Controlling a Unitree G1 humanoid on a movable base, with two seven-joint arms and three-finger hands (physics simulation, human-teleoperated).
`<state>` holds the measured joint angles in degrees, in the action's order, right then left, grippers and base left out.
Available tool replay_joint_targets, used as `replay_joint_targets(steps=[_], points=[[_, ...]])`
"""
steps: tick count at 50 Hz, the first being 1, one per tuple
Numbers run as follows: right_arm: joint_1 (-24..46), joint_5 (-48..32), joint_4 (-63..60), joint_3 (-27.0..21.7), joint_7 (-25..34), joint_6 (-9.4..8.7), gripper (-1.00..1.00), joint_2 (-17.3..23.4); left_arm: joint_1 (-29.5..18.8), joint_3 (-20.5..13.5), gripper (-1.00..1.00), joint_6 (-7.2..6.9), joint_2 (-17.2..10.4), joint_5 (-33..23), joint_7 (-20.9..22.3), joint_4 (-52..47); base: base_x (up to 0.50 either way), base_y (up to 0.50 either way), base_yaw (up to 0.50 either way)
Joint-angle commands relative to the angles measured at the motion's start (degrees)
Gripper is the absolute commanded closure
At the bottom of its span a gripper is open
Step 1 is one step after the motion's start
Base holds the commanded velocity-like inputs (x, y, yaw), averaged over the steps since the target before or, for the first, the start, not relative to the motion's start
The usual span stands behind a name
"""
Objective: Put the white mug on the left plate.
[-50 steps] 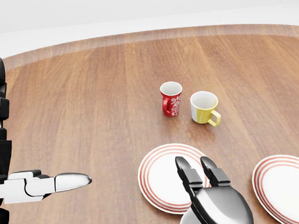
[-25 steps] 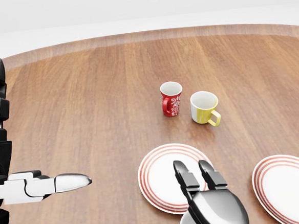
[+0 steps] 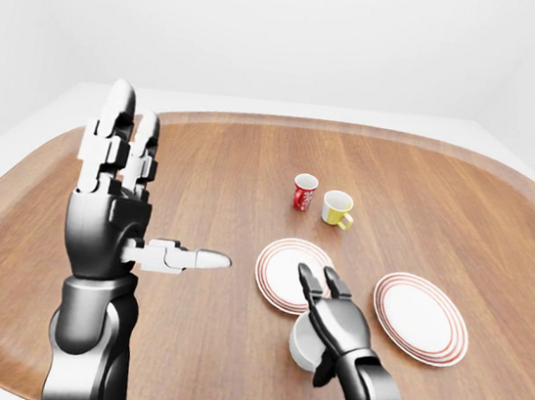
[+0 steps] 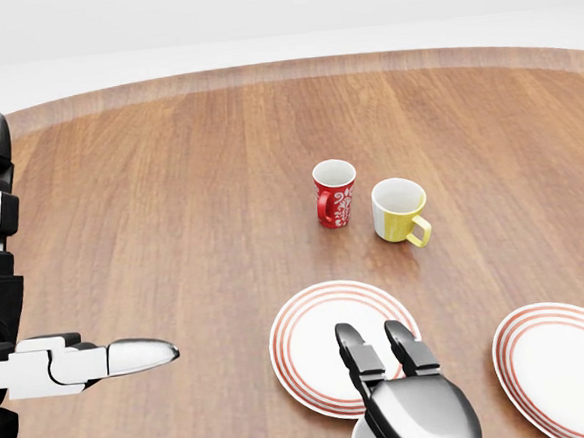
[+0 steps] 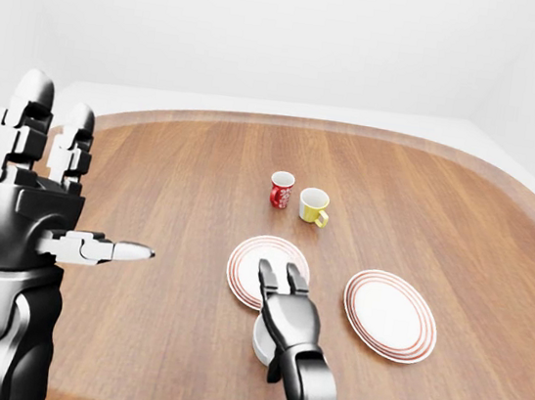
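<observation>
The white mug [image 3: 306, 341] sits just below the left plate [image 3: 278, 272], mostly hidden under the right hand [image 3: 335, 313], whose grip cannot be told. Being rigid, light and probably slippery, it is best grasped around the body.

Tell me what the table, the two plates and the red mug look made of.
Table: wood, satin finish, visible grain in plank-like bands.
Left plate and right plate: probably glazed ceramic, white with red rim rings.
Red mug: likely glazed ceramic, red with white pattern, white inside.
</observation>
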<state>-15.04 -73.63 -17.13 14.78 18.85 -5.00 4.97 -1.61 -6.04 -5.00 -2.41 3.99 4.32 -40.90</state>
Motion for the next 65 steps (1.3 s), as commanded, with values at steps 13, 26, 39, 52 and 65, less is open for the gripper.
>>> replay_joint_targets(steps=[13,26,39,52,65], points=[[1.63,-0.88,1.89,-0.35,1.24,0.0,-1.0,-0.4,-0.16,0.03,-0.95,0.0,-0.04,0.03,-0.06,0.13,0.0,0.0,0.0],[2.38,-1.21,5.31,0.36,-0.16,0.0,-1.0,-0.55,-0.53,-0.23,-0.95,0.0,-0.18,0.22,-0.12,0.25,0.0,0.0,0.0],[2.15,-2.39,7.5,1.89,-1.4,0.0,-1.0,-0.43,-0.64,-0.28,-0.95,0.0,-0.22,0.32,-0.24,0.15,0.0,0.0,0.0],[2.86,-2.06,13.26,1.22,-4.3,0.0,-1.0,-0.13,-0.76,-0.45,-0.94,0.0,-0.29,0.38,-0.28,0.25,0.0,0.0,0.0],[1.54,-0.29,12.8,0.67,-3.41,0.0,1.0,0.61,-0.52,-0.32,-0.94,0.0,-0.19,0.3,-0.25,0.38,0.0,0.0,0.0]])
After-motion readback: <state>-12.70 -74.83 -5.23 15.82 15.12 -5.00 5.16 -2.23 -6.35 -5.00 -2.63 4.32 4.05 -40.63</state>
